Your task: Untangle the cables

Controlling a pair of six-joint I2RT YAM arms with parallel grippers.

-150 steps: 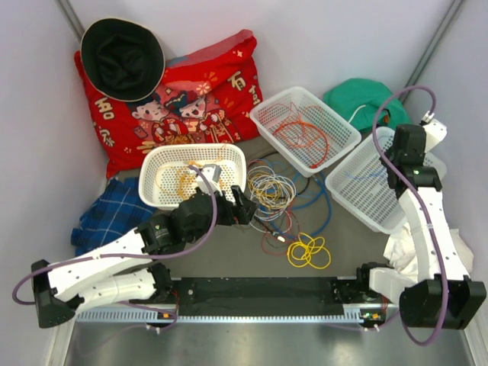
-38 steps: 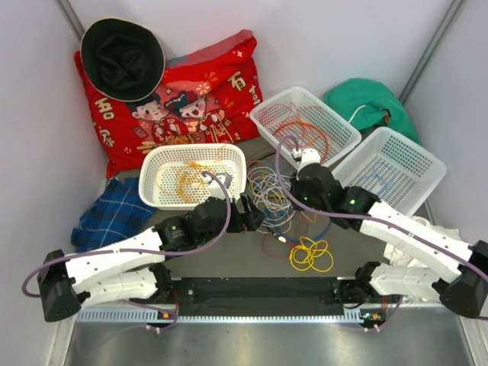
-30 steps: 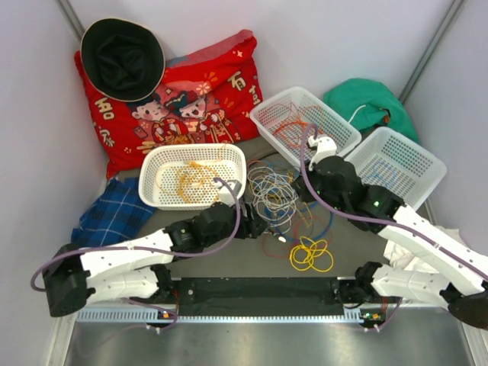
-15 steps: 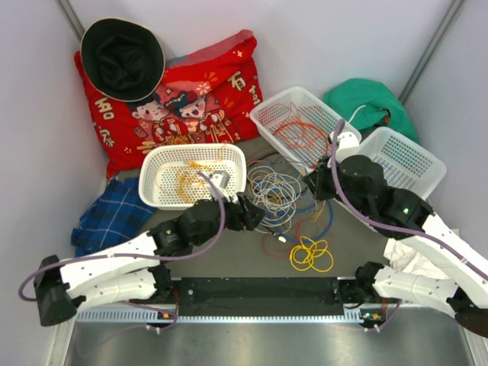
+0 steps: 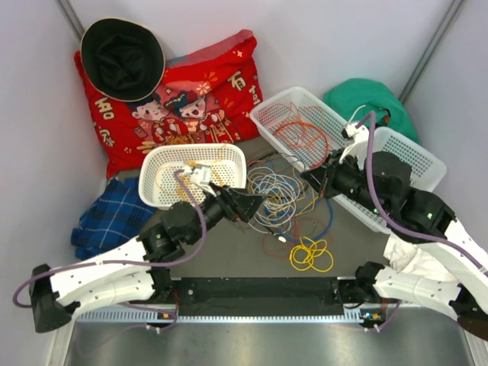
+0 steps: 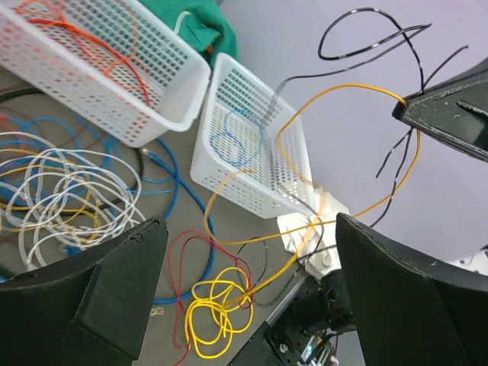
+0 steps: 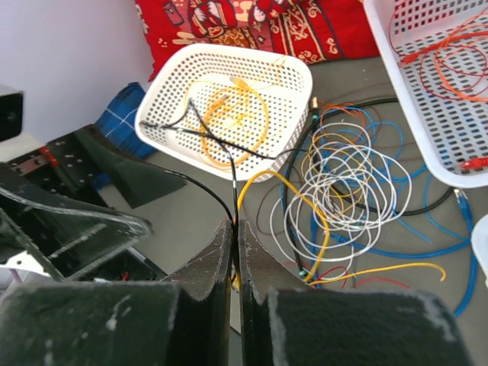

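Note:
The cables (image 5: 278,194) lie tangled mid-table: a grey-white coil (image 7: 358,194), blue and red loops, and a yellow coil (image 5: 310,253) nearer me. My right gripper (image 5: 309,177) is shut on a black cable and a yellow cable (image 7: 305,200), which rise from the pile into its jaws (image 7: 236,229). The left wrist view shows that gripper (image 6: 402,107) high up with both strands hanging from it. My left gripper (image 5: 245,204) hovers at the pile's left edge, wide open, with nothing between its fingers (image 6: 84,297).
Three white baskets stand around the pile: an oval one (image 5: 194,147) with orange-yellow wires, a middle one (image 5: 276,101) with orange wires, and a right one (image 5: 419,146). A red pillow (image 5: 183,99), black hat (image 5: 122,57), green cloth (image 5: 366,99) and plaid cloth (image 5: 110,213) lie around.
My left gripper has stayed wide open and tipped up. My right arm has moved left to the pile and shut its gripper, pulling the black and yellow cables up from the pile.

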